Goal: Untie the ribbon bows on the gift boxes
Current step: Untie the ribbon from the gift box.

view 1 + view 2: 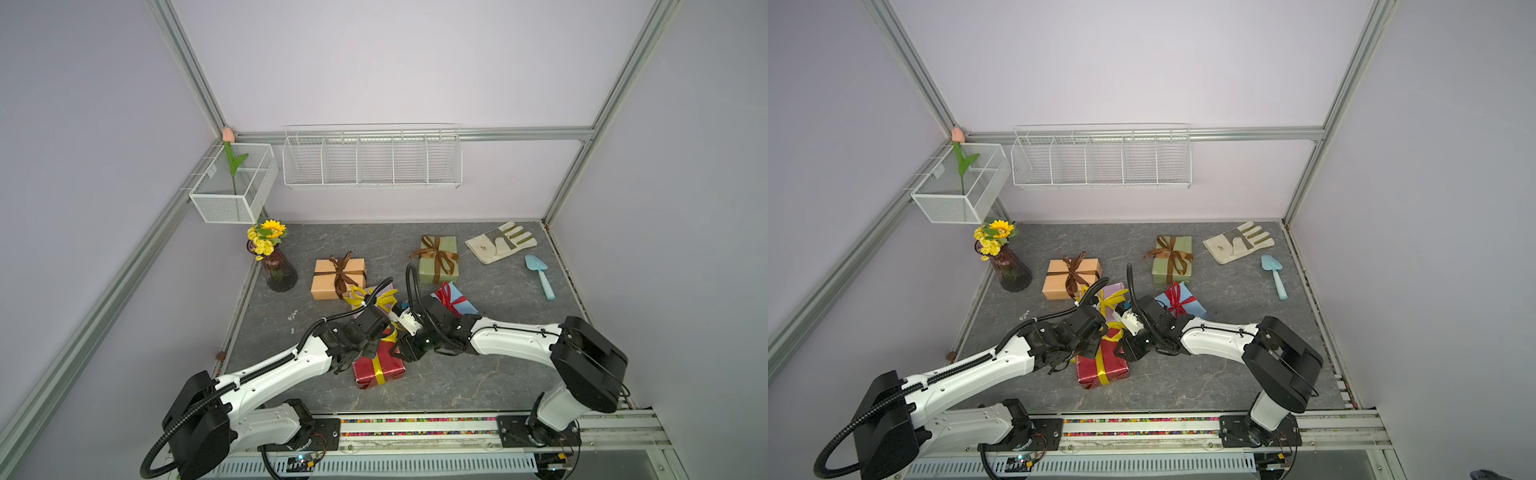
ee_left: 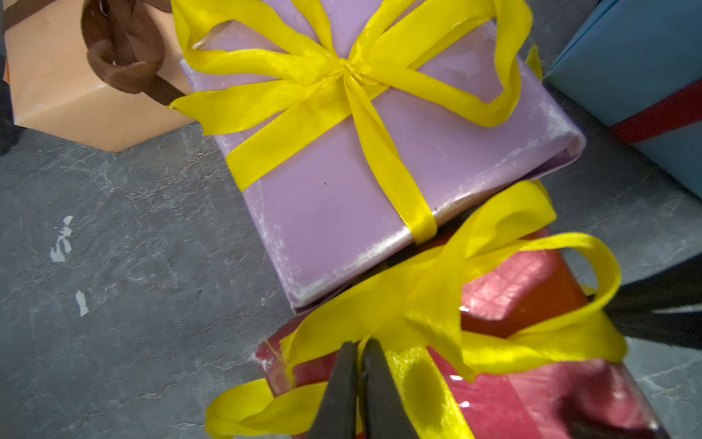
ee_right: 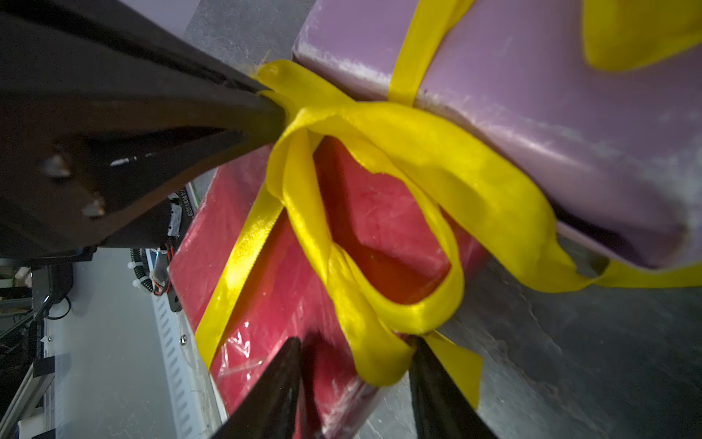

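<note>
The red gift box [image 1: 378, 368] lies nearest the front, its yellow ribbon bow [image 2: 437, 304] loose and sprawling. My left gripper [image 2: 359, 344] is shut on a strand of that bow near the box's corner. My right gripper [image 3: 357, 342] is open. It straddles the red box's [image 3: 273, 266] edge, with a loop of the same bow [image 3: 380, 235] lying between its fingers. The lilac box [image 2: 342, 197] touches the red one and has a tied yellow bow [image 2: 345, 68]. Further back are the tan-orange box [image 1: 328, 286] and the olive green box [image 1: 428, 270], both with brown bows. The light blue box [image 1: 463, 305] has a red bow [image 1: 446, 296].
A dark vase of yellow flowers [image 1: 276, 266] stands at the back left. A work glove [image 1: 498, 243] and a blue trowel [image 1: 540, 276] lie at the back right. White wire baskets [image 1: 372, 160] hang on the wall. The boxes crowd together where both arms meet.
</note>
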`<state>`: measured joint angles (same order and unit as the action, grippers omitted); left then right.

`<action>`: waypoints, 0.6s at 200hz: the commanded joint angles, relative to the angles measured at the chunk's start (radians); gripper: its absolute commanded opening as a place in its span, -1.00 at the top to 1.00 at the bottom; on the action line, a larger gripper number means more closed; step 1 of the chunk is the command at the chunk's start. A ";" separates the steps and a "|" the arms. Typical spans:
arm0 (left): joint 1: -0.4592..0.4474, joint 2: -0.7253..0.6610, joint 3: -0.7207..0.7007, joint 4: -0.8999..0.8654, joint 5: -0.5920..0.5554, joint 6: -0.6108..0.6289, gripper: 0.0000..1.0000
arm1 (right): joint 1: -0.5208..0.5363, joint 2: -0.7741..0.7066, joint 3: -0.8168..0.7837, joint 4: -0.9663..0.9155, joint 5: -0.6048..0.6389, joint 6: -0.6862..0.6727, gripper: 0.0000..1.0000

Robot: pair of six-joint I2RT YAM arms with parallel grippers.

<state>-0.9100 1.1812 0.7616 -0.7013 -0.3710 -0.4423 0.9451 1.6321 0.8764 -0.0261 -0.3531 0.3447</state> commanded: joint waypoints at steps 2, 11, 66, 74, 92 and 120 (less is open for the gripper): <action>-0.002 -0.023 0.043 -0.057 -0.062 -0.045 0.89 | 0.005 0.035 -0.022 -0.014 0.011 0.011 0.04; -0.003 -0.029 0.049 -0.076 -0.096 -0.068 0.95 | 0.004 0.038 -0.021 -0.014 0.012 0.013 0.04; 0.056 -0.189 0.013 -0.112 -0.276 -0.237 1.00 | 0.004 0.053 -0.016 -0.015 0.011 0.011 0.04; 0.071 -0.231 -0.010 -0.095 -0.276 -0.248 1.00 | 0.003 0.055 -0.016 -0.014 0.011 0.011 0.04; 0.108 -0.327 -0.056 -0.095 -0.288 -0.298 1.00 | 0.001 0.056 -0.016 -0.013 0.014 0.013 0.04; 0.128 -0.474 -0.118 -0.177 -0.391 -0.440 1.00 | 0.001 0.060 -0.017 -0.009 0.014 0.014 0.05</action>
<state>-0.7948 0.8017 0.6930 -0.7898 -0.6395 -0.7132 0.9443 1.6516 0.8768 0.0097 -0.3637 0.3523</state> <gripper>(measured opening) 0.050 0.477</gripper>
